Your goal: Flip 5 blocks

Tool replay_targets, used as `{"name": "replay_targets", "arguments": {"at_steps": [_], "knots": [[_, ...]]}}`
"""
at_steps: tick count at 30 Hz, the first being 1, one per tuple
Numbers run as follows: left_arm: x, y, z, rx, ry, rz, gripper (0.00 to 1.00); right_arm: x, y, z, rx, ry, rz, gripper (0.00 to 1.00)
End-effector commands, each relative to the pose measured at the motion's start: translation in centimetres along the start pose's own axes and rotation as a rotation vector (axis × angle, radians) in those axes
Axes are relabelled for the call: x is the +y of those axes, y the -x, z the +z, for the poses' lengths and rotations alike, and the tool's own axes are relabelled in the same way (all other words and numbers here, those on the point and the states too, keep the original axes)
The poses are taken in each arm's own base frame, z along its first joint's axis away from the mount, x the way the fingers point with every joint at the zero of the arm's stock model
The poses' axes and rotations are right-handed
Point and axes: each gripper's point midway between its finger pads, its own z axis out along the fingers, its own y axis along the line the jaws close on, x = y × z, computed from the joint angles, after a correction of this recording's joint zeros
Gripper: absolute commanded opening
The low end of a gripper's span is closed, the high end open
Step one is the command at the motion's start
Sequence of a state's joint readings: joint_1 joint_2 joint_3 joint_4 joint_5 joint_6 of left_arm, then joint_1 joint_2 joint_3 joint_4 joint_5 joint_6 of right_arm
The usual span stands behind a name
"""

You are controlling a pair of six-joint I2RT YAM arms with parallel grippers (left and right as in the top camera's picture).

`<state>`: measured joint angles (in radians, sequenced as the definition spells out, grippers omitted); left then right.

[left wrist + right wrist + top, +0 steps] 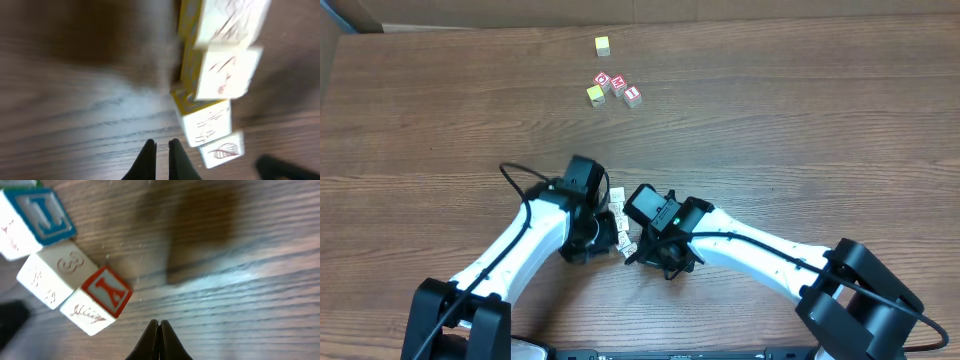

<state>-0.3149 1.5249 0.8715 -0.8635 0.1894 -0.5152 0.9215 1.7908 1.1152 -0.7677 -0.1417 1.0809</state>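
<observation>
Near the front of the brown wood-grain table (800,120), between the two arms, you have the small pale cream wooden blocks (619,215) lying in a short row, each touching the next. Your left gripper (161,146) hangs just beside the row with its black fingers drawn together, holding nothing. Your right gripper (159,326) sits on the row's other side, fingers pressed flat together and also empty. The right wrist view shows one block with a blue-framed letter face (40,212), one embossed with a 3 (60,270) and one with a red-framed letter face (106,292) (the left wrist view is blurred). Well apart, towards the far edge, lie a lone yellow cube (603,45) and a cluster of red-faced letter cubes (618,86).
</observation>
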Motion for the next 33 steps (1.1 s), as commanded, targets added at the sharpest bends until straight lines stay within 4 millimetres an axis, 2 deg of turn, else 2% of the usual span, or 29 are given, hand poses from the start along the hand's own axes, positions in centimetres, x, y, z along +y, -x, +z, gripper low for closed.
{"name": "replay_targets", "arguments": {"at_steps": [1, 6, 10, 12, 17, 23, 28, 33], "knots": [[-0.8, 4.6, -4.5, -0.192, 0.062, 0.052, 0.04, 0.4, 0.0, -0.4, -0.029, 0.008, 0.025, 0.04], [-2.3, 8.9, -8.7, -0.319, 0.023, 0.067, 0.04, 0.1, 0.1, -0.2, -0.042, -0.002, 0.078, 0.04], [-3.0, 11.4, -9.8, -0.339, -0.001, 0.100, 0.04, 0.4, -0.4, 0.2, -0.043, 0.012, 0.063, 0.04], [-3.5, 12.3, -9.0, -0.313, -0.011, 0.130, 0.04, 0.7, -0.8, 0.5, -0.045, 0.024, 0.051, 0.04], [-5.0, 13.2, -5.0, -0.186, -0.054, 0.237, 0.04, 1.3, -1.5, 1.2, -0.048, 0.052, 0.042, 0.04], [-5.3, 14.1, -1.0, -0.109, -0.066, 0.291, 0.04, 0.8, -1.5, 1.9, -0.054, 0.043, 0.097, 0.04], [-5.3, 14.0, 0.5, -0.078, -0.072, 0.298, 0.04, 0.7, -1.4, 2.7, -0.055, 0.039, 0.118, 0.04], [-5.2, 14.1, 1.4, -0.066, -0.069, 0.299, 0.04, 1.6, -1.4, 2.9, -0.063, 0.075, 0.105, 0.04]]}}
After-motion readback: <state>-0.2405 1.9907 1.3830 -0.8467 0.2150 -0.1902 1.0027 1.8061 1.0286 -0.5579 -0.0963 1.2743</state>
